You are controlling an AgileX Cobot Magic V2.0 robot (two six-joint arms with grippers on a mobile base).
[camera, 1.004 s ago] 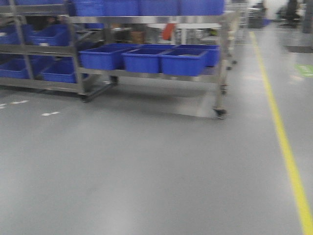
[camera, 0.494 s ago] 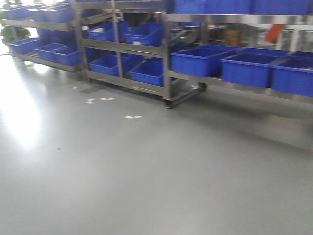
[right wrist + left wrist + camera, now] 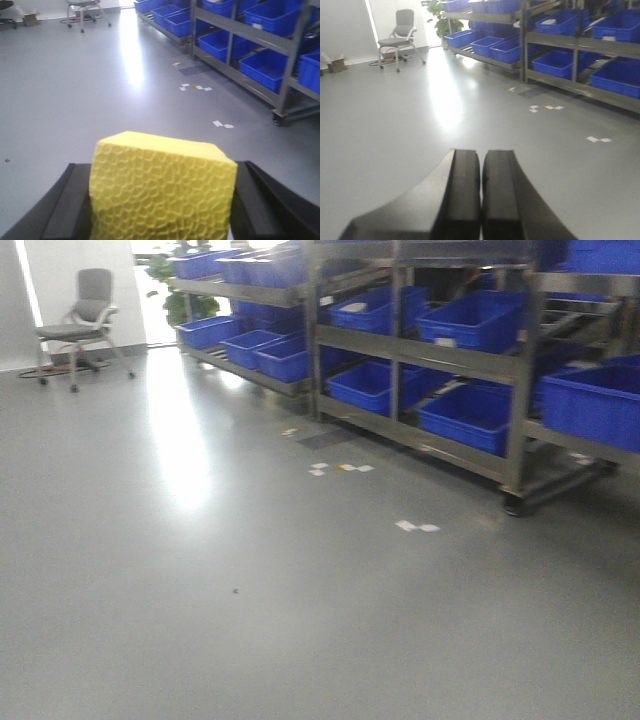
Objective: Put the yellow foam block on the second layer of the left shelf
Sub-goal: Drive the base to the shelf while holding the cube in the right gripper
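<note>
My right tool (image 3: pixel 161 202) grips the yellow foam block (image 3: pixel 160 180); my left tool (image 3: pixel 481 195) is closed and empty. The shelves (image 3: pixel 400 345) are well apart from me, so placing is not yet done.

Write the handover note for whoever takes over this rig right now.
Right tool: shut on the yellow foam block, gripped between its fingers.
Left tool: shut, holding nothing.
Shelf racks with blue crates stand ahead and to the right across the floor, apparently beyond reach.
Done: block picked up.
Left: drive to the left shelf, set the block on its second layer, release.
</note>
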